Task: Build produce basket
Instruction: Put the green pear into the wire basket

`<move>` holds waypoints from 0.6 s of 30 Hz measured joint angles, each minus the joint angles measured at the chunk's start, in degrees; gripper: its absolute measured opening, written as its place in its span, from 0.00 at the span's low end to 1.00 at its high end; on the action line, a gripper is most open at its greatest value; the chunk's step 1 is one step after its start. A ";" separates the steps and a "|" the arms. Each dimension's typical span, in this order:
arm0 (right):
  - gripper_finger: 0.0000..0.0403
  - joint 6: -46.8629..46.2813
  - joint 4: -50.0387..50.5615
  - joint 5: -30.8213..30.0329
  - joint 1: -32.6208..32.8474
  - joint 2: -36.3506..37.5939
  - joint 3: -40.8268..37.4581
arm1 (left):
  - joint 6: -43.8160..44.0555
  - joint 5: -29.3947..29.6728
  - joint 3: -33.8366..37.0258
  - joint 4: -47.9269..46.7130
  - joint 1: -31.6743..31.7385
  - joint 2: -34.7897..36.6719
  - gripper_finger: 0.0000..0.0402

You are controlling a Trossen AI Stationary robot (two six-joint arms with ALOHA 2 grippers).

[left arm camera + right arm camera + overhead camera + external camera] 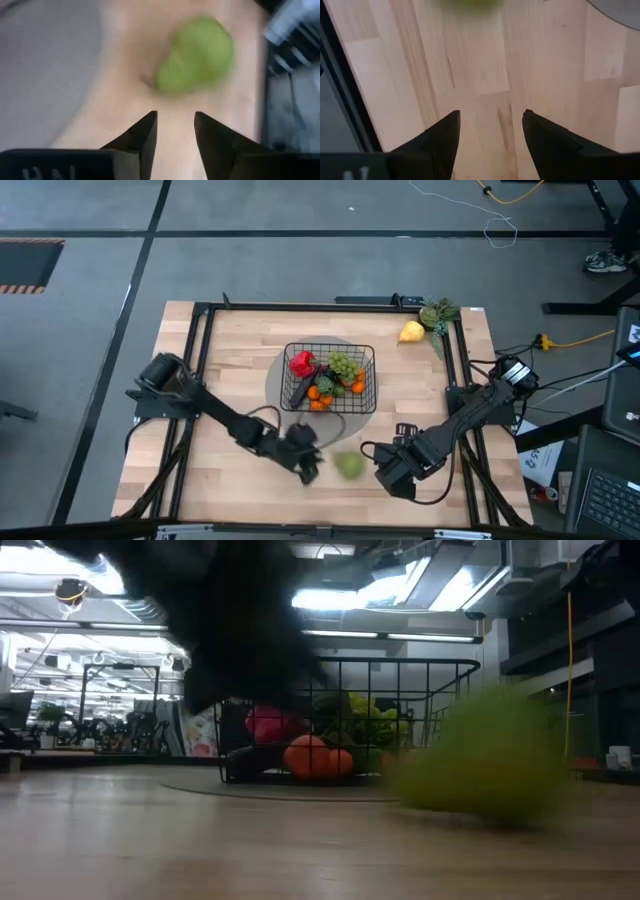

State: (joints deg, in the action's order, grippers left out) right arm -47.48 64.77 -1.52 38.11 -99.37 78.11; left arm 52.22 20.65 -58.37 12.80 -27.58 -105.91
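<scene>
While the left hand [174, 131] gapes empty, the green pear [196, 62] lies just beyond its fingertips.

We can't read any text, label or no. here. Only pale letter tops show on the left end effector [173, 137] body and right end effector [490, 131] body in the wrist views, cut off at the edge, illegible.

Black wire-mesh rectangular basket [366, 356] with open grid pattern. Contents: red toy pepper [301, 363], orange toy fruits [320, 393], pale green toy grapes [343, 364]. Green toy pear [349, 466] on light, plank-striped wooden table [220, 390]. Yellow toy pear [411, 332] beside green leafy sprig [437, 313]. Round grey mat [278, 376].
</scene>
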 joint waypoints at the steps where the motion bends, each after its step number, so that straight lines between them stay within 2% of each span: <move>1: 0.54 0.00 0.18 0.05 0.00 -0.02 -0.01 | -2.87 -1.08 -1.88 -0.47 0.04 -0.59 0.31; 5: 0.54 -0.26 0.61 0.04 0.28 -0.02 -0.04 | -5.38 0.46 -7.58 -16.98 0.20 1.16 0.28; 10: 0.54 -4.40 1.03 1.26 0.46 -0.01 -0.01 | 1.18 4.72 -11.72 -46.42 -0.27 6.32 0.27; 12: 0.54 -7.77 2.92 4.98 0.42 -0.02 0.00 | 4.18 6.60 -12.48 -53.66 -0.60 8.74 0.27; 14: 0.54 -10.82 6.04 11.14 0.94 0.00 0.00 | 7.21 9.14 -12.62 -59.94 -1.28 11.33 0.27; 18: 0.54 -14.80 10.68 22.09 3.73 0.00 0.00 | 12.34 13.51 -12.59 -66.87 -2.61 15.33 0.27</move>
State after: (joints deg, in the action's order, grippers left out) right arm -62.29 75.45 20.58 41.84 -99.37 78.11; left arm 64.57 34.16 -70.96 -54.06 -30.19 -90.59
